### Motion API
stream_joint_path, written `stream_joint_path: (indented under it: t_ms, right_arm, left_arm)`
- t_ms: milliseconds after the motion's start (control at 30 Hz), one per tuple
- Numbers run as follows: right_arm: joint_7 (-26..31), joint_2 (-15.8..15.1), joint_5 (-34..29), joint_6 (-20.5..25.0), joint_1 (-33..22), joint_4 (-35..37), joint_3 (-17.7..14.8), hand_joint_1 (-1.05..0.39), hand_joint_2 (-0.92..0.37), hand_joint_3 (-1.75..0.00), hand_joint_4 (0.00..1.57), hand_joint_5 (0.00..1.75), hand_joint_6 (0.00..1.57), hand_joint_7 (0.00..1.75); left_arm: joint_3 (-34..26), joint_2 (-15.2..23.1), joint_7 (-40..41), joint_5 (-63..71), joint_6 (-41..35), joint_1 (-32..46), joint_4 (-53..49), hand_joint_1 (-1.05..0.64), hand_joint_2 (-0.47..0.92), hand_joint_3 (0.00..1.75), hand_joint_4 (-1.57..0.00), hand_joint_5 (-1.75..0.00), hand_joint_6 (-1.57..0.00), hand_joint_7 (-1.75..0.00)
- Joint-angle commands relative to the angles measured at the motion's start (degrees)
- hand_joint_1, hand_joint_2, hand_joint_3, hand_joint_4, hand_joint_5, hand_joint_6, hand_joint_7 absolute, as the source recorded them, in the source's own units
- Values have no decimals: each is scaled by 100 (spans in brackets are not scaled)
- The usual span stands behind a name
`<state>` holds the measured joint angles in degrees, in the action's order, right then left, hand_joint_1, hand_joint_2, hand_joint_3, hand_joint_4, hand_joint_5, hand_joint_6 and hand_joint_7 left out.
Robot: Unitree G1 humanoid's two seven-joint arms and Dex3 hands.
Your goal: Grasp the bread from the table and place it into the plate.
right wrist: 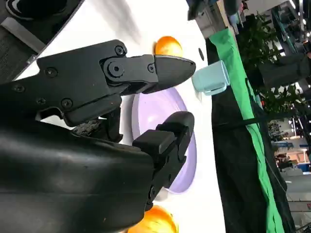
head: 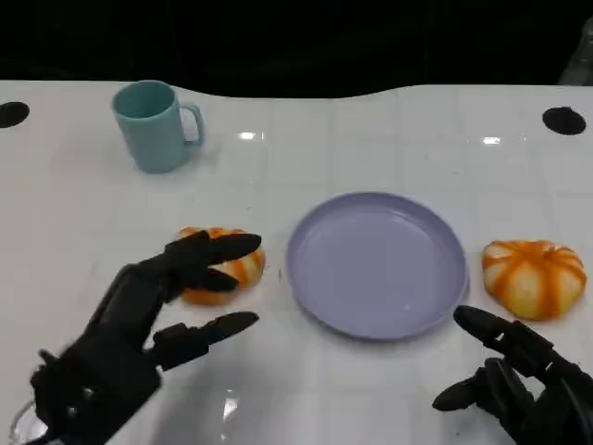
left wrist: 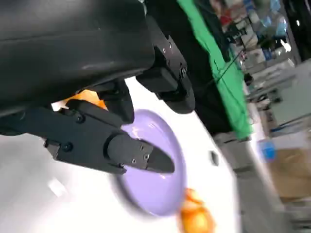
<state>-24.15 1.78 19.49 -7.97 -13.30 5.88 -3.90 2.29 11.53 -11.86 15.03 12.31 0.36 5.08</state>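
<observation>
Two orange-and-white round breads lie on the white table in the head view. The left bread sits just left of the empty purple plate; the right bread sits just right of it. My left hand is open, its upper fingers reaching over the left bread and its thumb spread below, nothing gripped. My right hand hovers open at the front right, short of the right bread. The left wrist view shows the plate, the left bread behind the fingers and the right bread.
A teal mug stands at the back left, well away from the plate. Two black round marks sit near the table's far corners. The right wrist view shows the mug, plate and left bread.
</observation>
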Motion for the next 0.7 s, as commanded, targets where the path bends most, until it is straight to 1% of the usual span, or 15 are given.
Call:
stream_joint_path:
  t_ms: [33,100,133,200,267,367,467,600,700]
  right_arm:
    - [-45,-69,80,-4,37,8,-59,-75,-92,-33,73,114,93,40]
    - [-38,-67,66,-12,40,12,-58,-75,-92,-33,73,114,93,40]
    - [-12,-66,48,8,37,-2,-54,-75,-92,-33,73,114,93,40]
    - [13,-63,31,24,31,-18,-49,-76,-92,-33,73,114,93,41]
    - [4,-67,29,10,32,-16,-46,-76,-92,-33,73,114,93,41]
    - [-4,-73,36,15,35,-17,-47,-76,-92,-33,73,114,92,41]
    - [53,-57,40,94,11,-91,-40,-76,-92,-33,73,115,93,41]
    - [24,-61,46,68,10,-73,-47,-75,-92,-33,72,115,92,41]
    - [41,-66,4,45,-4,-75,-37,-75,-92,-33,73,115,92,42]
  left_arm:
    - [216,736,407,1435,288,-364,216,-40,79,0,-1,-76,-40,-6]
    - [328,894,385,1783,180,-446,248,-40,79,0,0,-72,-39,-5]
    - [406,991,288,2019,40,-513,295,-39,78,0,0,-59,-35,-2]
    - [520,1106,149,2346,-189,-604,370,-39,76,0,0,-50,-34,-1]
    - [656,1157,59,2637,-404,-694,392,-39,74,0,0,-48,-33,-1]
    - [843,1211,-76,2913,-634,-825,346,-39,74,0,0,-41,-30,-1]
    - [1113,1271,-319,3213,-856,-1063,157,-37,76,1,0,-27,-24,-1]
    - [1444,1176,-628,3510,-1295,-1440,-215,-36,77,1,0,-20,-21,-1]
    - [1679,1074,-486,3608,-1411,-1787,-847,-36,77,1,-1,-19,-20,-1]
